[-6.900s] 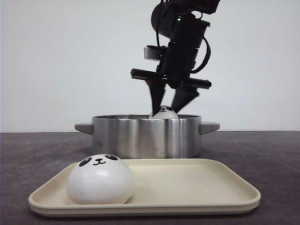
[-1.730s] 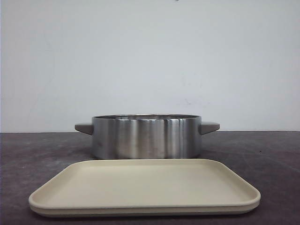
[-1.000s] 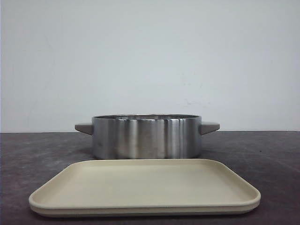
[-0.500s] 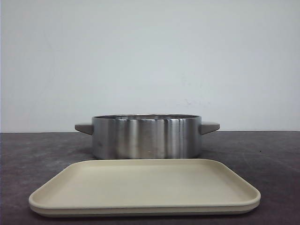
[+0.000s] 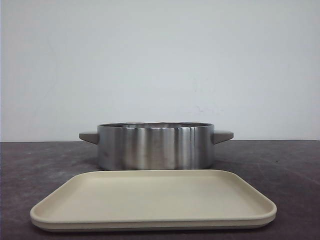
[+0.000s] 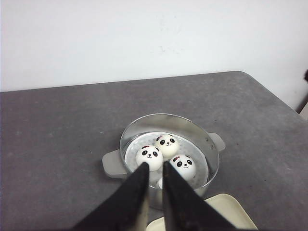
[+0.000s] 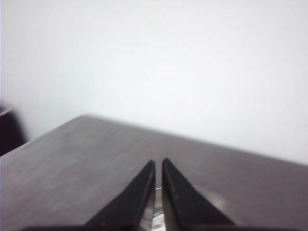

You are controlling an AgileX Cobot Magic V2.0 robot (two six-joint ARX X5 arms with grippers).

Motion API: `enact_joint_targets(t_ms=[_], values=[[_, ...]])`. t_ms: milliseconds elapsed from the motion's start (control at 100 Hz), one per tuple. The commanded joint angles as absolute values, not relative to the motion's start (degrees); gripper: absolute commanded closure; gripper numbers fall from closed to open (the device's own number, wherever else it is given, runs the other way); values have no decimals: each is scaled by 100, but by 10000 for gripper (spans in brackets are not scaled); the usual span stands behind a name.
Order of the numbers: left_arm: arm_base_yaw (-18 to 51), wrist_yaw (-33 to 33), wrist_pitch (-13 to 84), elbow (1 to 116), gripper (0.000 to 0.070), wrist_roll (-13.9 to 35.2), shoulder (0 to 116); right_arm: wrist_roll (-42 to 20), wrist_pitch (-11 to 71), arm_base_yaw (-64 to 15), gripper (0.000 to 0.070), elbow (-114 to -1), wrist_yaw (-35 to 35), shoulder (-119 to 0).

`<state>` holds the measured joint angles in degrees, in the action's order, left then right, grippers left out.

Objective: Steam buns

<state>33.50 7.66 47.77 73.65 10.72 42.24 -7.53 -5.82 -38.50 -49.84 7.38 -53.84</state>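
The steel pot [image 5: 155,147] stands behind the cream tray [image 5: 150,200], which has nothing on it. No bun shows in the front view. In the left wrist view the pot [image 6: 168,117] holds three white panda-faced buns [image 6: 149,156] [image 6: 167,144] [image 6: 183,166]. A fourth bun [image 6: 160,183] shows as a sliver between my fingers. My left gripper [image 6: 154,164] hangs high above the pot's near side, shut and empty. My right gripper [image 7: 159,161] is shut and empty above the dark table, its view blurred. Neither gripper shows in the front view.
The dark grey table [image 6: 57,134] runs round the pot, with its right edge [image 6: 274,98] near the white wall. The pot has two grey side handles [image 5: 89,136] [image 5: 223,135]. A corner of the tray [image 6: 226,211] shows below the pot in the left wrist view.
The bun that lay on the tray and the arm that held a bun over the pot are gone from the front view. Over the last second nothing has moved there.
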Motion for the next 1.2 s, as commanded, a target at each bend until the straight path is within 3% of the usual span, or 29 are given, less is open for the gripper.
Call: enact_joint_targets(t_ms=[0,550,640,1000,1190], values=[[3371,792,4700,7430,700,1107,4237,-506,-821,-3682,682,-4318,725,-4930],[3371,792,4700,7430,700,1107,4228,-357,-812,-668,682,-395,353,-510],[3371,792,4700,7430,700,1107,4228,-539,-812,-506,682,-82,185,-290],[3374,792,4696,7430,700,1107,4228,-766,1048,-458,682,-71,108,-21],[3374,792,4692,7430,700,1107,4228,-740,1044,-458,682,-71,80,-21]])
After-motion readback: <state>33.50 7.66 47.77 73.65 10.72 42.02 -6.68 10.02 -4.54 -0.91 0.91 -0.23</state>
